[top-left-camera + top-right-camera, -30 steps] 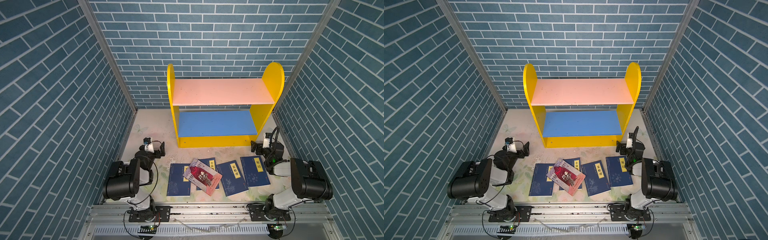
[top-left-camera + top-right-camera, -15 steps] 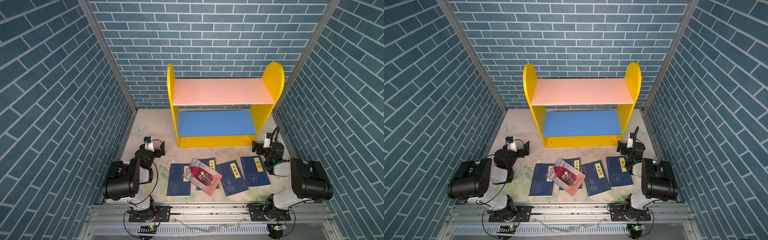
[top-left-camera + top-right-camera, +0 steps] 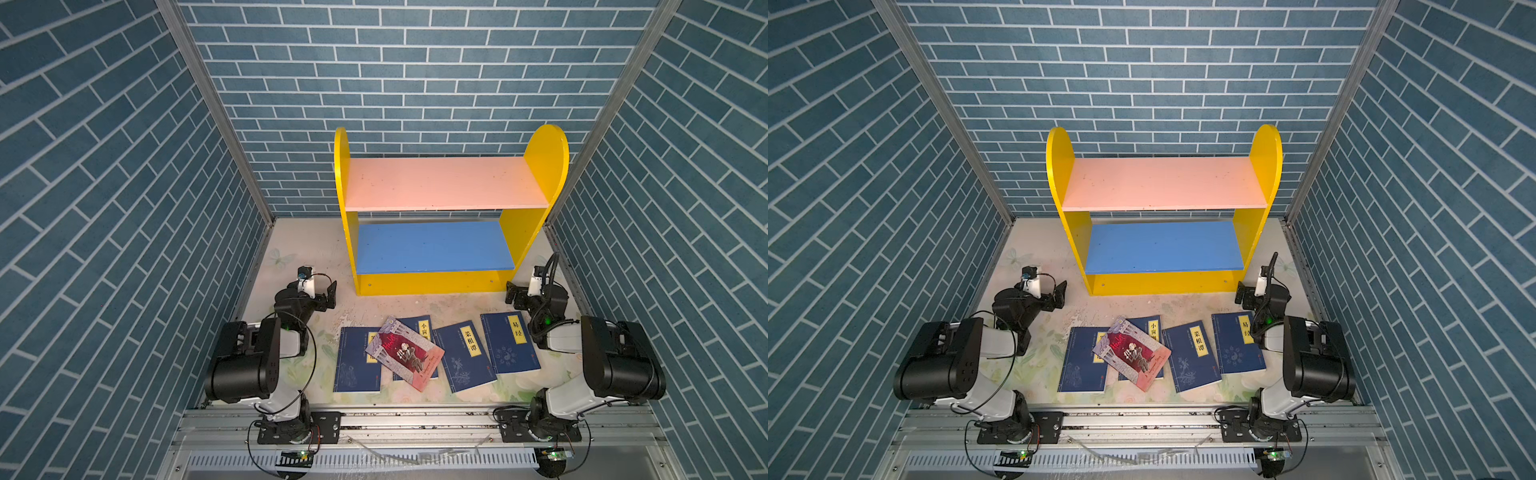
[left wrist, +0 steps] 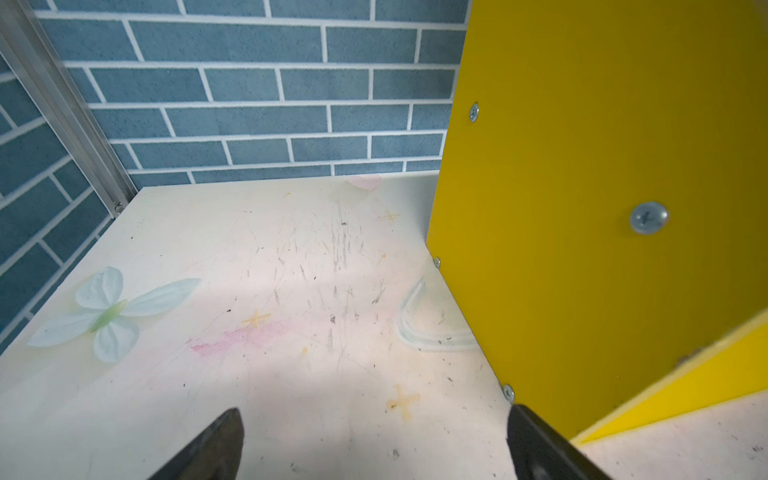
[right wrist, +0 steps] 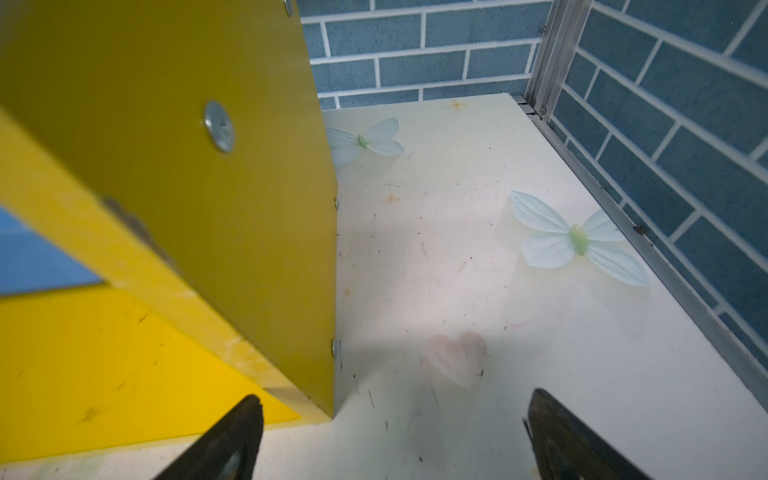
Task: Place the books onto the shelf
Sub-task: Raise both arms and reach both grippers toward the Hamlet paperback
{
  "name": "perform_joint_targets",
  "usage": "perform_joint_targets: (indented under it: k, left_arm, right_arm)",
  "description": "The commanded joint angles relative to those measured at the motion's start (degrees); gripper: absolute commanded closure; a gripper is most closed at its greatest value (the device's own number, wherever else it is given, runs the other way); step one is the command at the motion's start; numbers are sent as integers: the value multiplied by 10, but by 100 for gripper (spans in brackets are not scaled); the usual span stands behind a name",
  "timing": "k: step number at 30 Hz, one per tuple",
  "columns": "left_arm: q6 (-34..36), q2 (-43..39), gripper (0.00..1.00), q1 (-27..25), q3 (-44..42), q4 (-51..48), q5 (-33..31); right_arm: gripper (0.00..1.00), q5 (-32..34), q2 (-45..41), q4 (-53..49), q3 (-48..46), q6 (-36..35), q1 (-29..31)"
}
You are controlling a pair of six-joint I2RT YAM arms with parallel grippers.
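Several books lie flat on the table in front of the shelf (image 3: 432, 283) (image 3: 1160, 282), visible in both top views. A grey-and-dark-red book (image 3: 405, 359) (image 3: 1131, 353) lies askew over two navy ones (image 3: 357, 365) (image 3: 423, 326). Two more navy books (image 3: 467, 357) (image 3: 509, 343) lie to its right. My left gripper (image 3: 330, 296) (image 4: 374, 411) stands open and empty near the shelf's left front corner (image 4: 602, 166). My right gripper (image 3: 512, 296) (image 5: 395, 397) stands open and empty at the right front corner (image 5: 187, 166). Both shelf boards are bare.
Blue brick walls close in the table on three sides, with metal rails (image 3: 569, 282) along their foot. The table top (image 3: 303, 249) is pale with printed butterflies (image 4: 108, 311). The arm bases sit on a rail (image 3: 415, 419) at the front edge.
My left gripper has edged slightly right, toward the shelf's corner. The right gripper and the books have barely moved.
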Motion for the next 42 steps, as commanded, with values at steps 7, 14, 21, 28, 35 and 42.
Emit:
perform_joint_targets:
  k: [7,14,21,28,35,42]
  left_arm:
    - [7,-54,0,0,-11,-17,2]
    - [11,-138,0,0,27,-182,-1]
    - [25,-228,0,0,57,-330,6]
    - [34,-271,0,0,176,-591,12]
    - [54,-275,0,0,343,-883,-16]
    - [49,-288,0,0,444,-1030,-3]
  right_arm:
    - [1,33,-33,9,-8,11,1]
    - [2,44,-83,-13,-21,13,1]
    - [6,96,-185,-91,-36,18,2]
    - [12,177,-346,-319,4,83,21]
    - [17,136,-448,-612,102,192,38]
    - [21,63,-518,-700,104,265,55]
